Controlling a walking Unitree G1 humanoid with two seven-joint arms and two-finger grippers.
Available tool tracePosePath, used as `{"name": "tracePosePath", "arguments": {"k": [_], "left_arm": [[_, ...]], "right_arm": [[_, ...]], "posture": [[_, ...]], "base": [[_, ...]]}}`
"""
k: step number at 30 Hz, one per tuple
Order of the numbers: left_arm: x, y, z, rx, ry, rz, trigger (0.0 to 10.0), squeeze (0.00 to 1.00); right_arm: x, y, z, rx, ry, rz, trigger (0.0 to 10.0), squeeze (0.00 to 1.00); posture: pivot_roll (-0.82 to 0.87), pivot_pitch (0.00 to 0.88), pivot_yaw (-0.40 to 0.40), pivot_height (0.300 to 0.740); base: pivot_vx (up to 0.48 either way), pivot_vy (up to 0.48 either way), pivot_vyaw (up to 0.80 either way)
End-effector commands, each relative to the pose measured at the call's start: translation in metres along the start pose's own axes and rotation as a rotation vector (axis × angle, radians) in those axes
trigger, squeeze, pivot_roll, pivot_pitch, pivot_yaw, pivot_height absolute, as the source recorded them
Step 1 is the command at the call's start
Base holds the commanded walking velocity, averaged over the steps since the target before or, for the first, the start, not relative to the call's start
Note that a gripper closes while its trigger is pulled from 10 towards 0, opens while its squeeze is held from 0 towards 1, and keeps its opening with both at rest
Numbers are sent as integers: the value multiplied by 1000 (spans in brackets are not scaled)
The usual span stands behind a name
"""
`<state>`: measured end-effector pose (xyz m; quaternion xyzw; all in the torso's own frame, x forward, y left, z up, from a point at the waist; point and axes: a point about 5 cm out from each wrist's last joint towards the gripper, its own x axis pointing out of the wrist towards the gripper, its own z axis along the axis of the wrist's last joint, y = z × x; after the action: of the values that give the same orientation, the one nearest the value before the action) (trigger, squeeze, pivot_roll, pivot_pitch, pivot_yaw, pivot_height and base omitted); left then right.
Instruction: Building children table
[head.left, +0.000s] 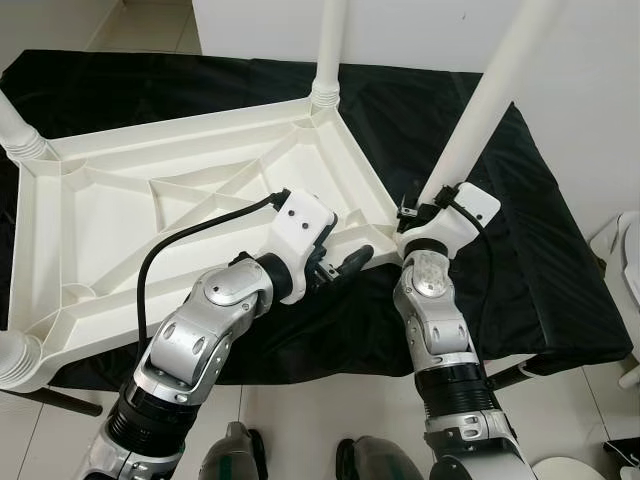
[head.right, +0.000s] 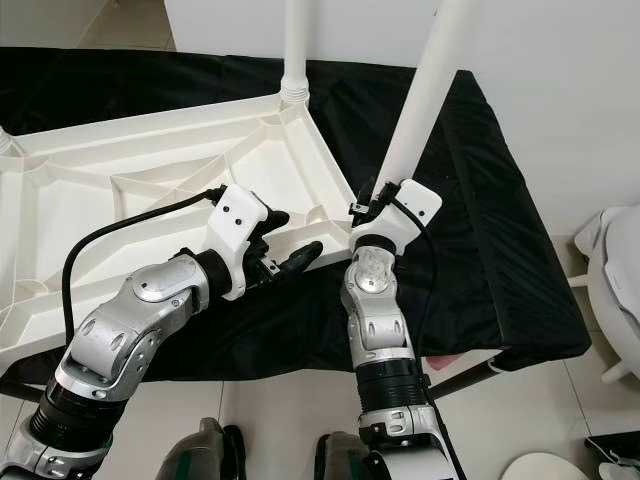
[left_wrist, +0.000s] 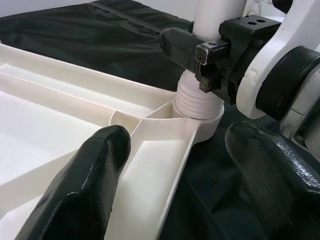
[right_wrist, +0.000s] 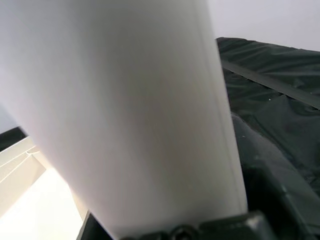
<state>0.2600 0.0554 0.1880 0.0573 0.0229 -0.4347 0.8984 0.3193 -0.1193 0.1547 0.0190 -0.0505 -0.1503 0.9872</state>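
The right gripper (head.left: 418, 212) is closed around the low end of a white table leg (head.left: 480, 105), just above its ribbed foot. This leg stands in the corner socket (left_wrist: 200, 117) of the upturned white tabletop (head.left: 130, 240), at the near right corner, and it leans a little to the right. In the left wrist view the ribs of the foot are partly above the socket rim, so the leg seems not fully seated.

The left gripper (head.left: 340, 265) has its fingers (left_wrist: 97, 165) spread apart and holds nothing. It hovers at the near edge of the tabletop, just left of that corner, with one finger over the inner ribs and the other over the black cloth (head.left: 540, 250).

Another leg (head.left: 330, 45) stands upright at the far right corner, and more leg bases are visible at the left side.

The danger, as it appears, is the tilt. If the right gripper pushes or turns while the leg leans, the foot can jam in the socket. The tabletop lies free on the cloth, so the force may also slide it away.
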Motion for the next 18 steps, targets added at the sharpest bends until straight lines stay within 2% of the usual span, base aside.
{"name": "tracePosePath", "arguments": {"k": [1,2,8,18], "left_arm": [[-1,-3,2,6,-6,-11,10000,0],[-1,-4,2,5,-7,-12,10000,0],[0,-5,2,-1,-11,-16,10000,0],[2,-6,2,-2,-15,-18,10000,0]], "right_arm": [[-7,-9,-36,-69,179,-22,10000,0],[-6,-11,-34,-53,160,1,10000,1000],[2,-21,-25,-26,92,47,10000,1000],[14,-33,-17,-47,39,128,10000,1000]], "posture": [[-113,93,-10,740],[-115,93,-9,740],[-117,92,-10,740],[-126,85,-14,740]], "base": [[0,0,0],[0,0,0],[0,0,0],[0,0,0]]}}
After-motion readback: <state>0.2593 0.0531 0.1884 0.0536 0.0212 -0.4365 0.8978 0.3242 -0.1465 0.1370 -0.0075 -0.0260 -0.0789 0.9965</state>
